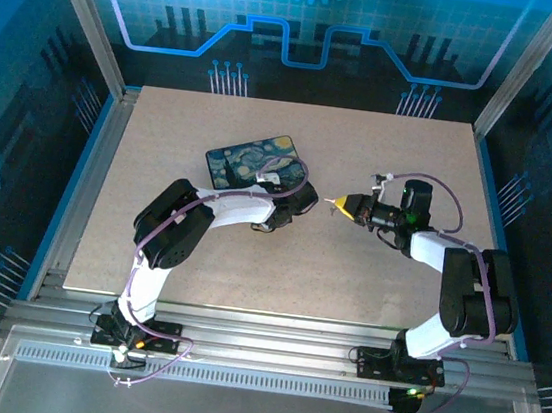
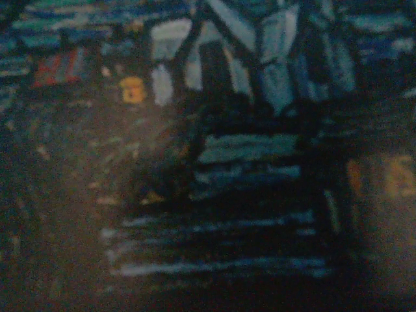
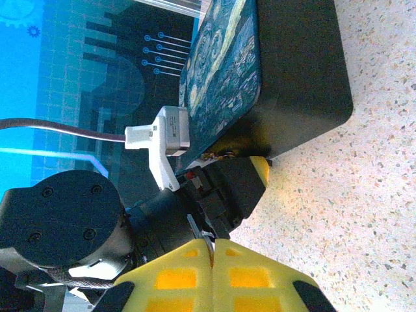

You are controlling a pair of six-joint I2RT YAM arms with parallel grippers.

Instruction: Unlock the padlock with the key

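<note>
Top view: a flat rectangular box (image 1: 247, 158) with rounded corners lies on the far middle of a speckled, matte beige table (image 1: 348, 276). Its lid carries a swirling blue-and-yellow painted print. The left gripper (image 1: 293, 191), black and blocky, sits at the box's near right corner. The right gripper (image 1: 339, 206), tipped in yellow, points left toward it, near but apart.

Right wrist view: the right gripper (image 3: 212, 260) presses its two yellow, waffle-patterned pads (image 3: 175, 279) flat together, clamping a thin grey metal key (image 3: 198, 229) whose blade projects from the seam. Ahead stands the box (image 3: 299, 71), with smooth black plastic sides casting a shadow on the granular table (image 3: 364, 195). The left gripper (image 3: 250, 179) lies against the box's edge, with one yellow pad showing on a dark body. Whether its jaws are clenched or released cannot be told. A small brassy glint shows where it meets the box. The padlock itself cannot be identified with certainty.

Left wrist view: a dim, blurred close view of the box's print (image 2: 260, 162), with streaked brushwork in blue, white and ochre.
</note>
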